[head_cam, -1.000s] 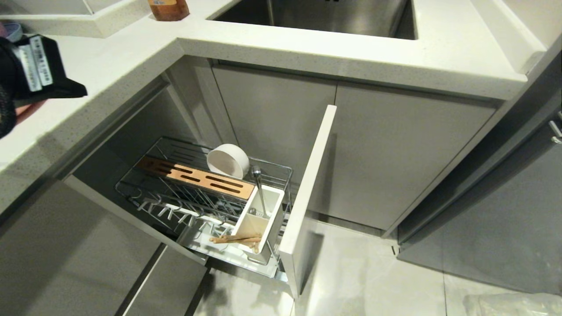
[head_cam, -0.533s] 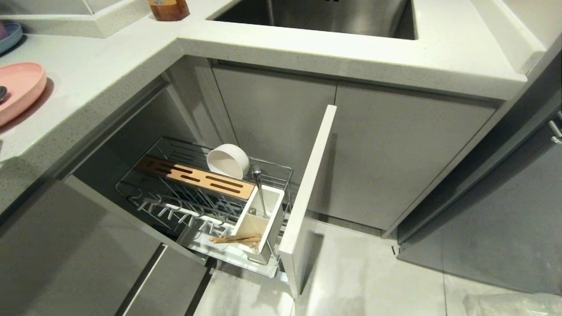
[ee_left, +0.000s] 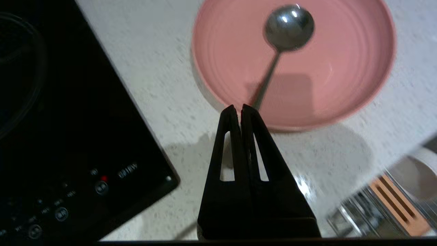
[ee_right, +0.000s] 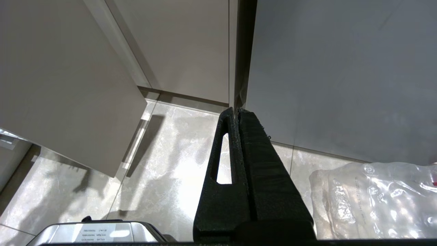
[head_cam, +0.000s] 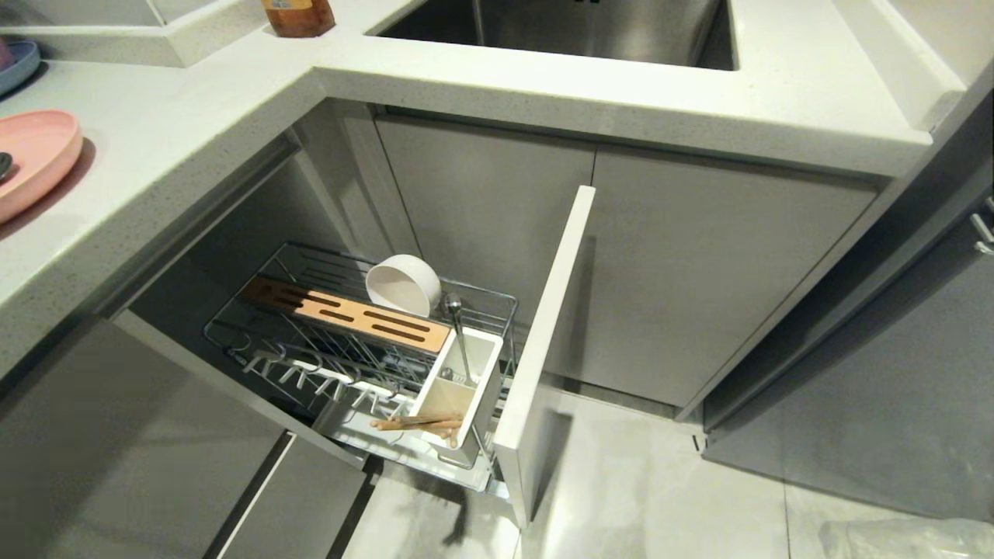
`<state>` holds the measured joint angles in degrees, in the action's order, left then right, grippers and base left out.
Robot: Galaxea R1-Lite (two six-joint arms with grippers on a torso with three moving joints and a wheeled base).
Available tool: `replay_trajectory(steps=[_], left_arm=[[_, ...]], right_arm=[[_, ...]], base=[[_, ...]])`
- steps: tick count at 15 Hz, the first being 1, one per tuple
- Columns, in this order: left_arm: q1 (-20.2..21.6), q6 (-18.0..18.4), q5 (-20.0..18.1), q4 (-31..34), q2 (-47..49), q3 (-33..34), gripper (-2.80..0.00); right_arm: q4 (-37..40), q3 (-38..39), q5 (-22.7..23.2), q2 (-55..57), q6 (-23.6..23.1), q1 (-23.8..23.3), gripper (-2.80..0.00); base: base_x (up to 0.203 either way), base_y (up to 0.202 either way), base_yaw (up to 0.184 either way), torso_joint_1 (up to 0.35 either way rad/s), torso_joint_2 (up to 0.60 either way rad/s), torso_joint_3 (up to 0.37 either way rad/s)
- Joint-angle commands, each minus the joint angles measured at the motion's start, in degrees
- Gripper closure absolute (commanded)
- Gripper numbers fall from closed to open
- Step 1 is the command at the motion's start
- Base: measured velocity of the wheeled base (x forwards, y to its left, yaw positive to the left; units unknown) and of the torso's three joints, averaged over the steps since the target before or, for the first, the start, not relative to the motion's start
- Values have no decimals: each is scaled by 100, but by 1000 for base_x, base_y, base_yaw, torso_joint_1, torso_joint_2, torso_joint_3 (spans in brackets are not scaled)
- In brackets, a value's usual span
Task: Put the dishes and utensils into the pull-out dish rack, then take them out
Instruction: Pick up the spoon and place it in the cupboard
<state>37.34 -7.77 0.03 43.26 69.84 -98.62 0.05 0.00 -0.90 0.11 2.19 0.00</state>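
Hovering over the pink plate [ee_left: 334, 85] on the counter, the left gripper [ee_left: 238, 108] has its fingers pressed together and holds nothing.
A metal spoon [ee_left: 283, 37] lies in the plate, its thin handle end just beyond the fingertips; it looks light, stiff and slippery, best pinched at mid-handle.

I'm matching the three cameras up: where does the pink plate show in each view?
Head view: pink plate at the far left edge, cut off, on the counter.
Left wrist view: fills the upper middle, with a spoon over it, beyond the shut left claw.
Right wrist view: not in it.
Shared landmark: the wooden block in the rack.
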Motion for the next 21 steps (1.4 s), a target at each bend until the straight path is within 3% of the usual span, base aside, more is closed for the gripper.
replay_trajectory(steps=[1, 4, 5, 11, 18, 19, 21], left_arm=[[348, -11, -559, 461, 99, -275, 0], [672, -21, -1509, 1255, 509, -954, 0], [711, -23, -1605, 1337, 662, -1070, 0], [660, -14, -1699, 1300, 1424, -1265, 0], [582, -24, -1848, 1211, 1533, -1265, 0], [582, -23, -1857, 1219, 1532, -1265, -280], [573, -32, -1875, 1220, 1533, -1265, -280]], right_arm=[[2, 15, -2, -2, 0, 3, 0], [-1, 18, 2, -2, 0, 2, 0], [3, 9, 2, -2, 0, 9, 0], [-1, 18, 2, -2, 0, 5, 0], [0, 12, 2, -2, 0, 5, 0], [-1, 14, 2, -2, 0, 7, 0], [4, 17, 2, -2, 0, 0, 0]], base=[[0, 0, 0, 0, 0, 0], [0, 0, 0, 0, 0, 0], [0, 0, 0, 0, 0, 0], [0, 0, 0, 0, 0, 0], [0, 0, 0, 0, 0, 0], [0, 0, 0, 0, 0, 0], [0, 0, 0, 0, 0, 0]])
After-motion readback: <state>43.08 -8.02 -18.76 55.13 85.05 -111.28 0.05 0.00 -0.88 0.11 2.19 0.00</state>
